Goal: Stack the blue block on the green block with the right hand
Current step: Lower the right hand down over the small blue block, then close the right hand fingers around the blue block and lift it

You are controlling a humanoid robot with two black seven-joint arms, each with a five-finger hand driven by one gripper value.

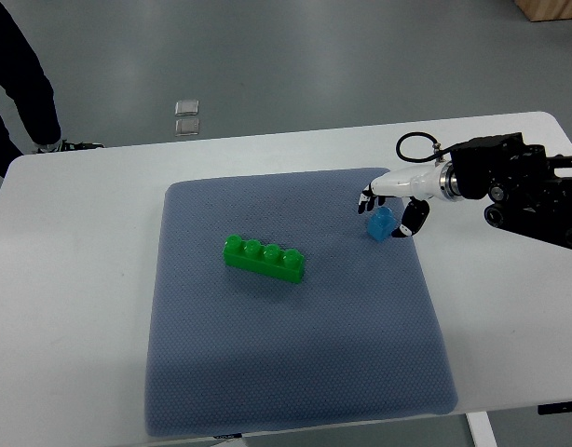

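A long green block point(264, 258) with a row of studs lies a little left of centre on the blue-grey mat point(295, 372). Near the mat's upper right edge is a small blue block point(381, 224), tilted. My right hand point(387, 210) comes in from the right edge and sits over it. Dark fingertips point(366, 201) are on the block's left side and the thumb point(408, 222) is on its right, so the hand is around the blue block but not yet shut on it. The green block is well to the left of and slightly below the hand.
The mat lies on a white table point(72, 279). A person's dark trouser legs and shoe point(25, 84) stand beyond the table's far left corner. My black forearm point(528, 186) with a cable loop spans the table's right side.
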